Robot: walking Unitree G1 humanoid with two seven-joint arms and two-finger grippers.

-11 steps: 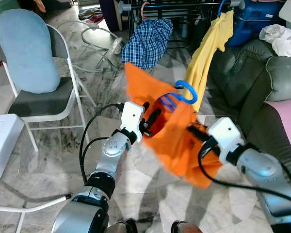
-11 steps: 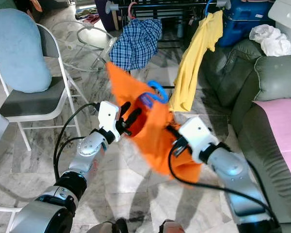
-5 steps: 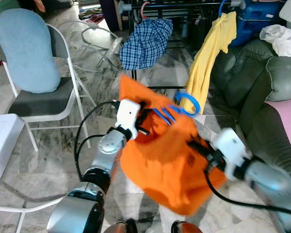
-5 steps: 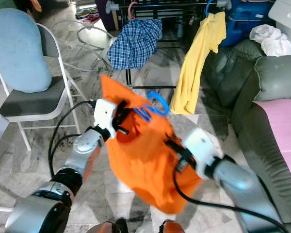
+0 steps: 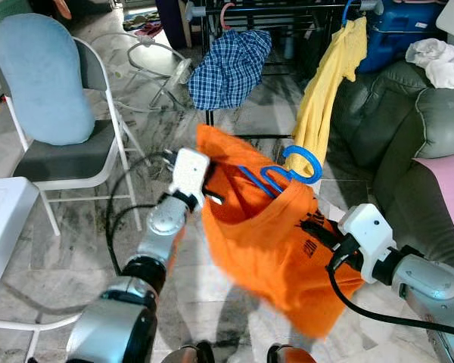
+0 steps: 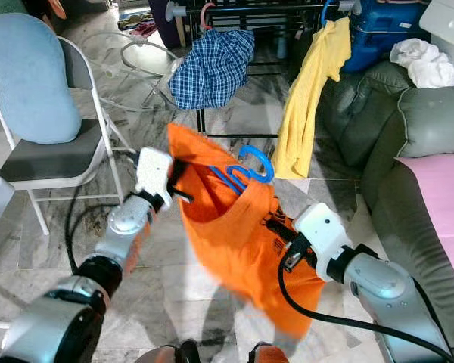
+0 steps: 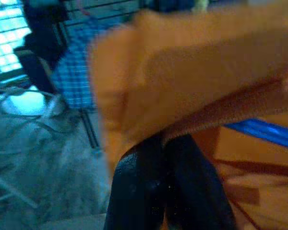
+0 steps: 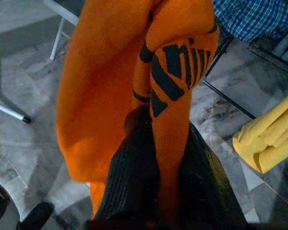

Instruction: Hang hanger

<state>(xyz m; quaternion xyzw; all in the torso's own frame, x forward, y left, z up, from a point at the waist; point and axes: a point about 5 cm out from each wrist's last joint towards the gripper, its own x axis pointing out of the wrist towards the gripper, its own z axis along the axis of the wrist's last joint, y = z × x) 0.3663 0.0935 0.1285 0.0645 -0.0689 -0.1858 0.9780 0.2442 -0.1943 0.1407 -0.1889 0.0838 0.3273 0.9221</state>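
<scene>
Centrally, orange shirt (image 5: 268, 242): held up off the floor between both grippers, spread open at the neck, black print on its right side.
Blue hanger (image 5: 287, 168): lodged inside the shirt's neck opening, its hook standing clear above the cloth.
Left gripper (image 5: 206, 193): fingers (image 7: 149, 191) pressed together on the shirt's left upper edge, cloth pinched between them.
Right gripper (image 5: 318, 231): fingers clamped on a fold of the shirt's printed side; the fabric wraps over and between them in the right wrist view.
Drying rack (image 5: 287, 9): dark frame at the far side, well apart from the held shirt.
Plaid shirt (image 5: 231, 64): blue check, hung on the rack's left part.
Yellow shirt (image 5: 325, 91): hung on a blue hanger at the rack's right part, draping down just behind the blue hanger's hook in the left eye view.
Folding chair (image 5: 98, 151): white frame, grey seat, on the robot's left, a pale blue cushion (image 5: 41, 76) leaning on its back.
Dark green sofa (image 5: 408, 113): on the right, white cloth (image 5: 439, 60) on top, pink cover (image 5: 446, 189) on the seat.
Marble floor (image 5: 83, 249): grey, veined.
</scene>
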